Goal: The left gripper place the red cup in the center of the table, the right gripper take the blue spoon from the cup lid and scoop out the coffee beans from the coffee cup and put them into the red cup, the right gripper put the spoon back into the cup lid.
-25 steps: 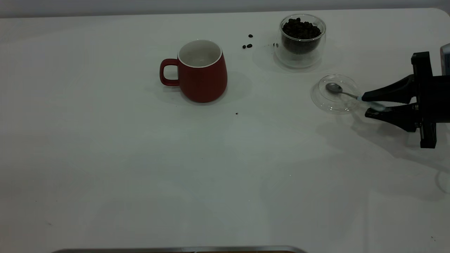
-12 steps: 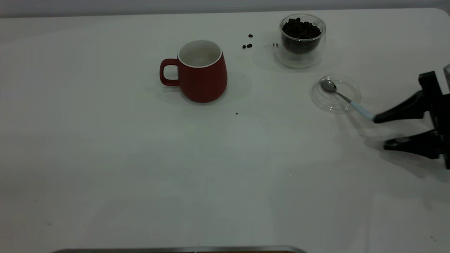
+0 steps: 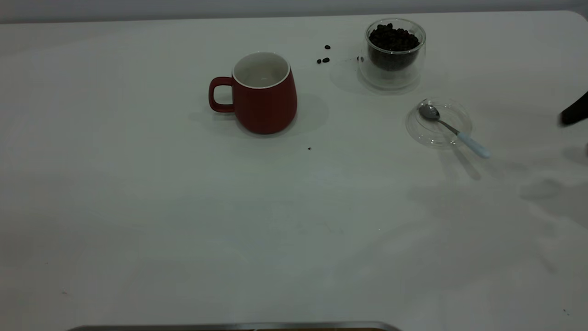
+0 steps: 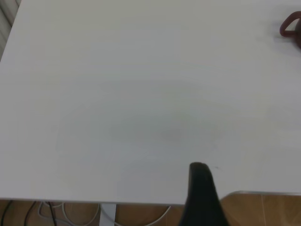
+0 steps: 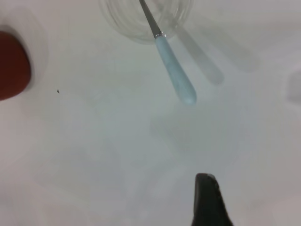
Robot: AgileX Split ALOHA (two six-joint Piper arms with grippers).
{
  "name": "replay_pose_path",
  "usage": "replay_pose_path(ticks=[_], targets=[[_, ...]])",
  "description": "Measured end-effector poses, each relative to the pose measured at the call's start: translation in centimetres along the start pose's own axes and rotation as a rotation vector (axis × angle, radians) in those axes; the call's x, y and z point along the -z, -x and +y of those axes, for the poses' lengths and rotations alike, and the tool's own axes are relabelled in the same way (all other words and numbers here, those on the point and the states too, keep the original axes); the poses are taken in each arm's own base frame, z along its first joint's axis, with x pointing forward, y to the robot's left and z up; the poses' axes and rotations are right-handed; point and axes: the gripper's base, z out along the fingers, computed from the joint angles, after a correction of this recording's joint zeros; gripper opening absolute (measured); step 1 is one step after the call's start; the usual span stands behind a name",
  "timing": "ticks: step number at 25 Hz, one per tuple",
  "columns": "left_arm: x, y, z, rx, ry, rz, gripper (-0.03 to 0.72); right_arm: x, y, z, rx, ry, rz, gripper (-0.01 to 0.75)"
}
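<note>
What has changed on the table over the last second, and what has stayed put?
The right gripper let go of the blue spoon and pulled back toward the table's right edge, almost out of the exterior view. The spoon swung slightly and now rests with its bowl in the cup lid, its handle sticking out over the rim. The red cup, coffee cup and spilled beans stayed put.

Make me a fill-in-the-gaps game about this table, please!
1. The spoon rests with its bowl in the clear ____, handle poking out over the rim.
2. The glass cup is full of coffee ____.
3. The mug is ____ on the outside and white inside.
4. The mug's handle points toward the table's ____ side in the exterior view.

Missing words: lid; beans; red; left
</note>
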Motion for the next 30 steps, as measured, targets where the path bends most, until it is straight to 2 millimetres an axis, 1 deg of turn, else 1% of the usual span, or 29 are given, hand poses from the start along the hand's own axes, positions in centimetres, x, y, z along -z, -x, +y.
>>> replay_pose_path(ticks=[3,6,10,13,18,22,25,27,30], targets=[[0.0,0.0,0.0,0.0,0.0,0.0,0.587,4.2,-0.7,1.8,0.072,-0.068,-0.049,0.51],[0.0,0.0,0.0,0.0,0.0,0.0,0.587,7.7,-2.3,3.1,0.12,-0.136,-0.051,0.51],[0.0,0.0,0.0,0.0,0.0,0.0,0.587,11.7,-5.1,4.4,0.146,-0.216,-0.048,0.51],[0.0,0.0,0.0,0.0,0.0,0.0,0.587,14.0,-7.3,5.3,0.175,-0.233,-0.042,0.51],[0.0,0.0,0.0,0.0,0.0,0.0,0.587,17.3,-11.2,6.7,0.245,-0.239,-0.072,0.51],[0.0,0.0,0.0,0.0,0.0,0.0,0.587,19.7,-13.9,7.5,0.364,-0.272,-0.194,0.51],[0.0,0.0,0.0,0.0,0.0,0.0,0.587,21.3,-16.2,7.9,0.498,-0.307,-0.289,0.51],[0.0,0.0,0.0,0.0,0.0,0.0,0.587,22.2,-18.0,8.1,0.593,-0.33,-0.362,0.51],[0.0,0.0,0.0,0.0,0.0,0.0,0.587,23.4,-21.0,8.2,0.692,-0.365,-0.49,0.51]])
